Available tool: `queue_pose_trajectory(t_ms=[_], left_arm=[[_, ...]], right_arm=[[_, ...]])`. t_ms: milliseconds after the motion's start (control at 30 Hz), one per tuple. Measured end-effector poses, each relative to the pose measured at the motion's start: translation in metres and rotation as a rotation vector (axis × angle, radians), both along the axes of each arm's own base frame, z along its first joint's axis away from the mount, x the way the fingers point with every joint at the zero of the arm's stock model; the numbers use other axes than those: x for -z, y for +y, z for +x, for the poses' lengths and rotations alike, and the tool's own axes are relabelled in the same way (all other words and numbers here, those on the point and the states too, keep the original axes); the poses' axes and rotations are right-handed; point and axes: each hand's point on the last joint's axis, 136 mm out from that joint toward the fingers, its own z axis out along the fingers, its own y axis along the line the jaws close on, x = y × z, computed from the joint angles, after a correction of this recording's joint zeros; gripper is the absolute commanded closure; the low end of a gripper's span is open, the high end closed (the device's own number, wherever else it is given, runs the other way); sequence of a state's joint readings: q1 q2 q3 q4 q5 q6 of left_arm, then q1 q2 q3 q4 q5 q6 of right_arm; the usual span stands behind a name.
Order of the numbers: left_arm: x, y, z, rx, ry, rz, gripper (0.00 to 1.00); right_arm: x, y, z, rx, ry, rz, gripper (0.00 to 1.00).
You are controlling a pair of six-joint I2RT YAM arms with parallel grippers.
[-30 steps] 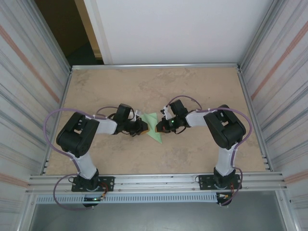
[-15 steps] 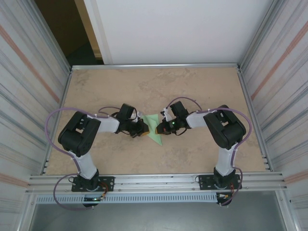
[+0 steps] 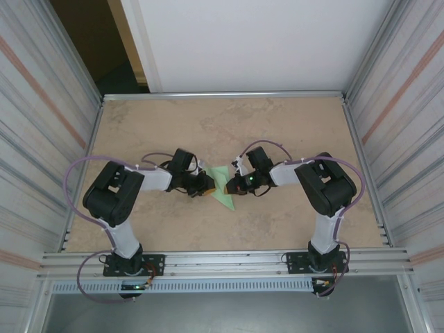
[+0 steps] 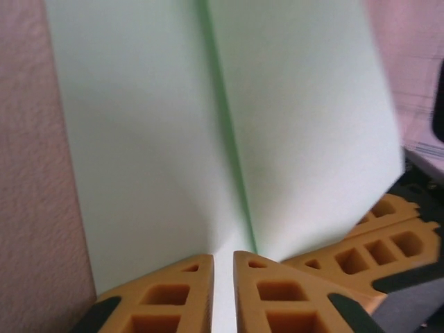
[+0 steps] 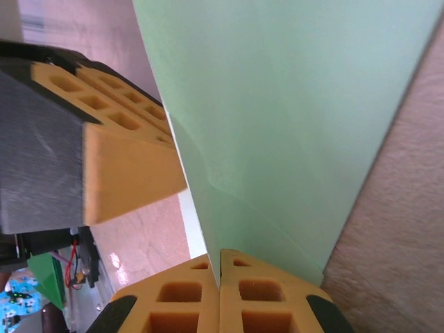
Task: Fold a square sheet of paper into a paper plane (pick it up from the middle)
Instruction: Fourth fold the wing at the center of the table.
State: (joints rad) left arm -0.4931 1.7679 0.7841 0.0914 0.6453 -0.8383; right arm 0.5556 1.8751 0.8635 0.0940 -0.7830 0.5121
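While both arms met over the middle of the surface [image 3: 208,125], the sheet of paper [image 3: 223,191] sat between them, already creased down its centre and narrowing to a point at the near end.

Right tool [image 5: 220,254]: clenched flat, the paper's edge caught at the seam.

Left tool [image 4: 223,258]: jaws a sliver apart, centre crease running straight into the gap. Could not tell whether it pinched or was free.

Judged step: mid-fold, working the wings about the centre crease; dart not finished.

Next move would call for one tool to pin the crease while the other took a flap over and pressed it flat, edges aligned. Thin paper, likely to slip or buckle.

No brand, label or writing was readable on paper or tools.
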Motion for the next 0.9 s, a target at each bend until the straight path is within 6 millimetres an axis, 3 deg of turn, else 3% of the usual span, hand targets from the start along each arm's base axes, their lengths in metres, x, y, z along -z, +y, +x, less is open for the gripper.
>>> queue_pose_trajectory(t_ms=[200, 533, 700, 900], left_arm=[[-0.019, -0.008, 0.012, -0.005, -0.076, -0.052, 0.73], [-0.010, -0.013, 0.008, 0.011, -0.042, -0.034, 0.52], [-0.010, -0.019, 0.011, 0.027, -0.036, 0.003, 0.47], [-0.006, -0.018, 0.014, 0.016, 0.005, 0.058, 0.49]], right_arm=[[0.000, -0.001, 0.000, 0.002, -0.002, 0.002, 0.96], [0.000, -0.003, 0.004, 0.012, -0.006, 0.004, 0.94], [0.000, -0.003, 0.004, 0.012, -0.005, 0.004, 0.91], [0.000, -0.003, 0.004, 0.012, -0.003, 0.002, 0.79]])
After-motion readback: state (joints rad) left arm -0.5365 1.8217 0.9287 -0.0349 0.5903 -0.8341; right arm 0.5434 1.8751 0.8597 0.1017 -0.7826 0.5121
